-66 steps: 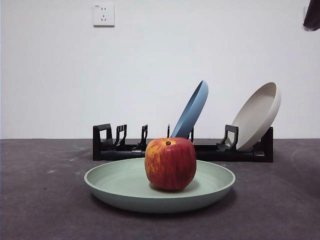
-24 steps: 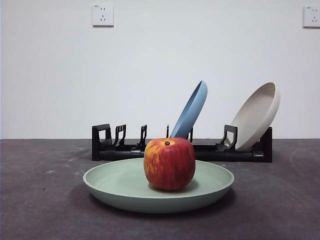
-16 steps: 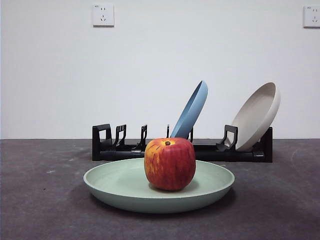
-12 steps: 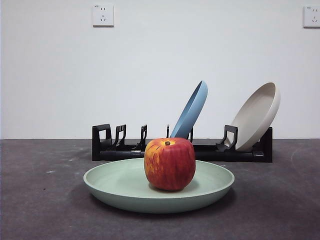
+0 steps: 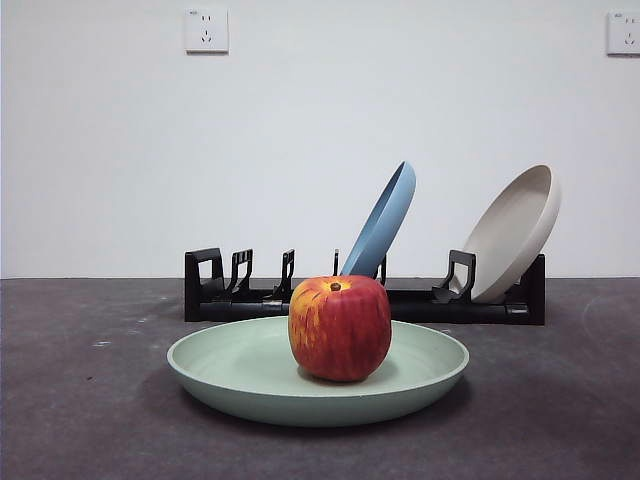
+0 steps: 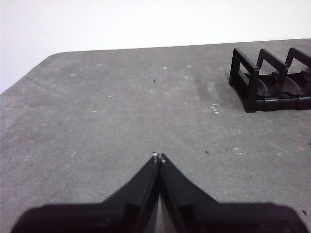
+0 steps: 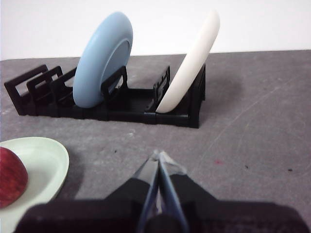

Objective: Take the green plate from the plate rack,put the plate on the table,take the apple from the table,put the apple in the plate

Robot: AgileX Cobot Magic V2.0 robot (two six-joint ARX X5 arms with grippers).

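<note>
The apple [image 5: 340, 328] sat upright, stem up, near the centre of the green plate [image 5: 230, 365], which lay flat on the table [image 5: 80, 420] in front of the plate rack [image 5: 215, 290]. No gripper touched either one.

In the front view the rack ran behind the plate from about 10 o'clock to 2 o'clock of the apple. A blue plate [image 5: 385, 220] leaned in a slot at roughly 12 o'clock, and a cream plate [image 5: 515, 232] leaned at the rack's end at about 2 o'clock. The slots at the other end of the rack stood empty. Two wall sockets [image 5: 206, 30] showed on the white wall behind.

The right gripper [image 7: 159, 158] hung over bare table with its two fingertips [image 7: 164, 159] pressed together, holding nothing. In its wrist view the apple and the plate showed in part, cut off by the frame's left edge, at about 9 o'clock of the fingertips and well apart from them; the rack with both leaning plates lay beyond, near 12 o'clock.

The left gripper [image 6: 159, 158] was likewise closed tip to tip on nothing, over open table. Only the rack's empty end was in its view, at about 2 o'clock of the fingertips; the apple and the plate were out of that frame.
</note>
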